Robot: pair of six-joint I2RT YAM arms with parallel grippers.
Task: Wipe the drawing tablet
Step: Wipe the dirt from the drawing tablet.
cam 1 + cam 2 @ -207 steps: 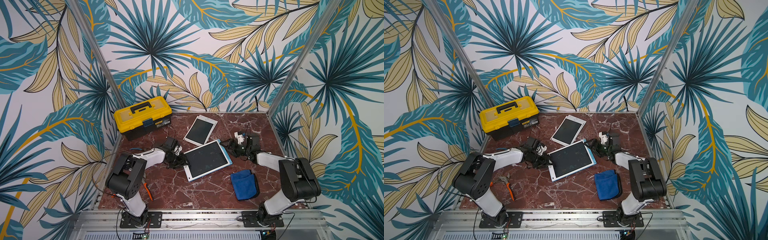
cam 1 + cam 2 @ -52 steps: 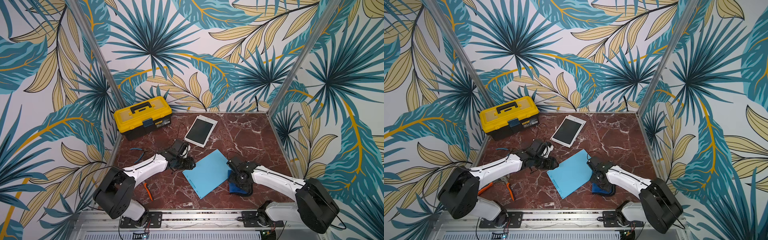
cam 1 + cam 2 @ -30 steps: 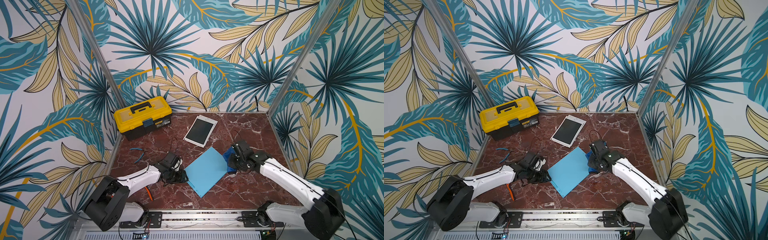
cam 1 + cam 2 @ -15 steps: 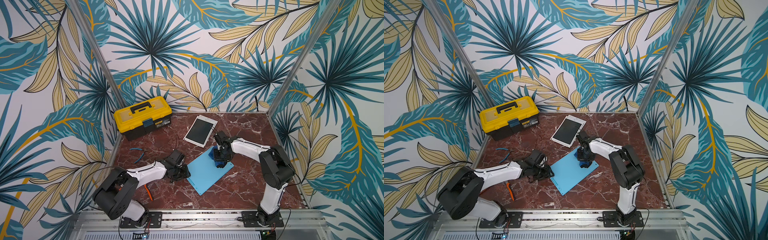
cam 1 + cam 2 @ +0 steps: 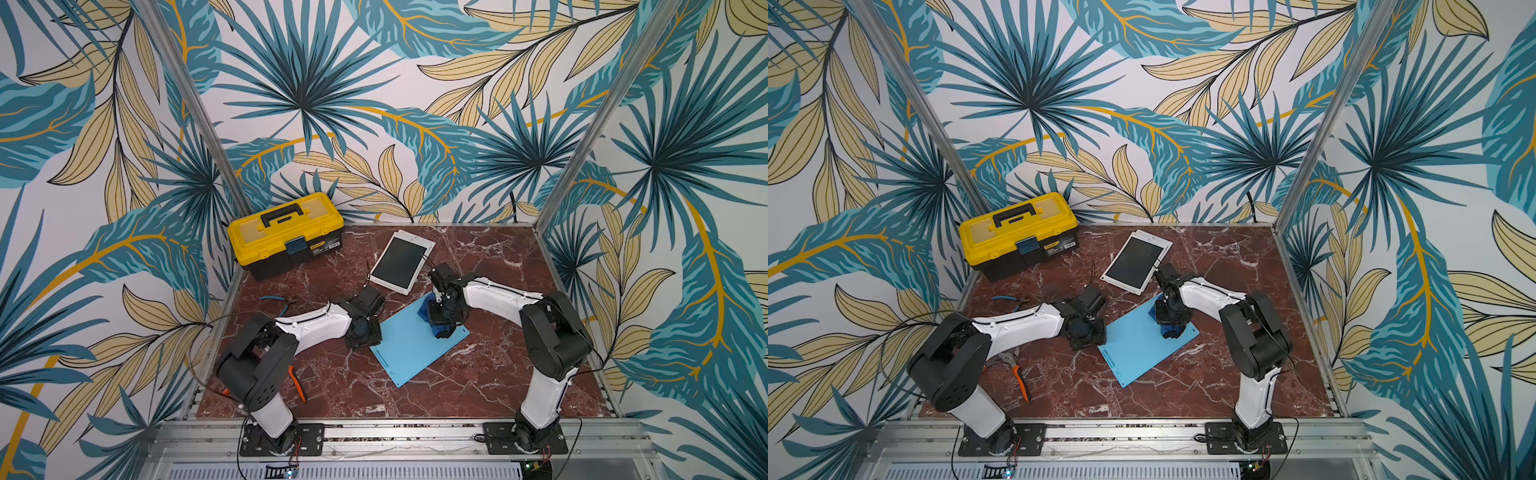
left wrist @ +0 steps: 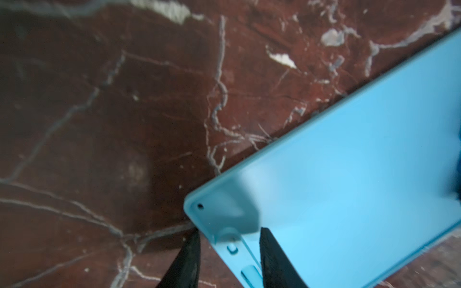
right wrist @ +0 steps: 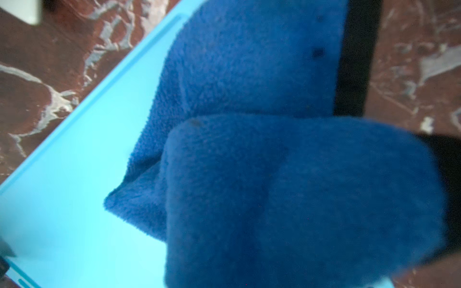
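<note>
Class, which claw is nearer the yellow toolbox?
Left. The left claw sits at a corner of the blue tablet, on the toolbox side; the right claw, gripping the cloth, is across it, farther away.

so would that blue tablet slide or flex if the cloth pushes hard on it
Likely stiff: the tablet lies dead flat, a thin, hard-looking slab. It could skate on the polished table under the cloth, with only the left hand at its corner to brace it. Probably light, being so thin.

Cloth (image 5: 440, 331) on tablet (image 5: 409, 351) (light blue)
</note>
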